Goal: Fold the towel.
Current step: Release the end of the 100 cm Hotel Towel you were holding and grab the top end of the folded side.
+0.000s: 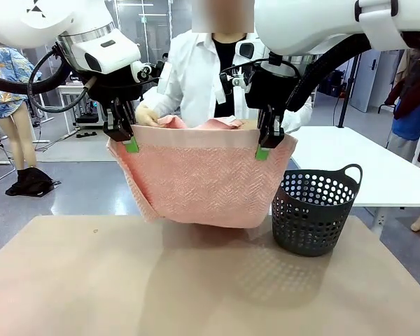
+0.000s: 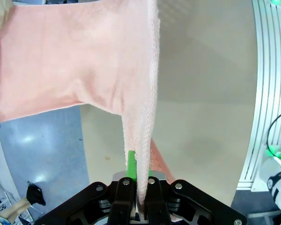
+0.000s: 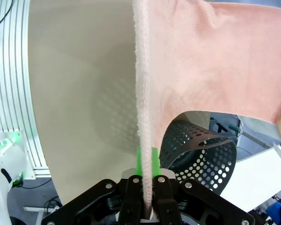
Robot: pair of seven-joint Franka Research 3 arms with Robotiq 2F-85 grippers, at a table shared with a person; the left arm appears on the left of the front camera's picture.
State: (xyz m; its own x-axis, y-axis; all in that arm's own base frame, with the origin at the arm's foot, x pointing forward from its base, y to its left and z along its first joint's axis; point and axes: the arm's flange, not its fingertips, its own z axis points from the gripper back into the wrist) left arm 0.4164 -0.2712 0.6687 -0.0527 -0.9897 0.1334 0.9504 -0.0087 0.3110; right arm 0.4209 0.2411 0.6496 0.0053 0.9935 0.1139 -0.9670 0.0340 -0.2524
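The salmon-pink towel [image 1: 203, 182] is held up in the air above the tan surface [image 1: 84, 280], with a short edge running level from the robot's left to its right, parallel to the near edge of the surface. The left claw [image 1: 131, 143] is pressed together on the towel's near upper left corner. The right claw [image 1: 264, 150] pinches the near upper right corner in the same way, and the paler smooth band is stretched almost straight between them. In each wrist view the cloth edge runs up from between the green pads as a thin upright ridge. The zigzag-textured cloth drops from that edge, sags into a fold low over the surface, and rises again on the far side. There the person's hands [image 1: 145, 115] grip the opposite edge, so the towel hangs doubled like a sling. Whether the bottom of the fold touches the surface cannot be told. A dark perforated laundry basket [image 1: 315, 210] stands on the surface just beside the towel's right side, below the right claw.
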